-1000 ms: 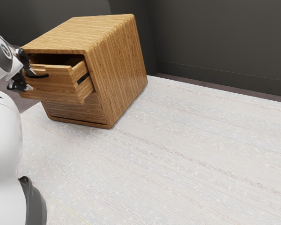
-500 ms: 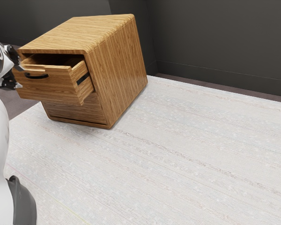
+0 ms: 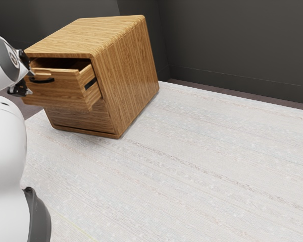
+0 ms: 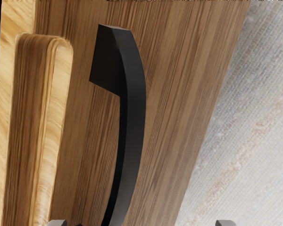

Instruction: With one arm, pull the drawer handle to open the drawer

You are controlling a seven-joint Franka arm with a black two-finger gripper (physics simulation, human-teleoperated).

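White casing of the arm point(image 3: 5, 131) fills the exterior view's left edge. It is cut off by the frame and covers much of the black tool point(image 3: 28, 79) at its end. The tool sits just in front of the drawer point(image 3: 65, 89), level with the dark curved handle point(image 3: 42, 79).

In the wrist view two grey fingertips point(image 4: 57, 222) peek in, one on each side of the handle, well apart and touching neither it nor the wood. The tool is therefore spread, with the handle between its fingers but not pinched. Beside the handle in that view runs a pale rounded wooden edge point(image 4: 42, 117); I cannot tell which part of the furniture it is.

Further right in the exterior view, the drawer stands partly pulled out of the top of a wooden cabinet point(image 3: 123, 65). Its shadowed inside shows under the cabinet's top, and a black slot runs along its side. What lies in the drawer is too dark to make out. Below it, the lower front of the cabinet sits flush.

The cabinet rests on the pale, speckled rug point(image 3: 202, 166), turned at an angle so that one corner points toward the camera. The rug stretches away to the exterior view's right with faint streaks across it. A narrow darker strip point(image 3: 252, 96) runs along its far edge, and behind that rises a dark grey wall point(image 3: 232, 35). The room's corner falls just behind the cabinet.
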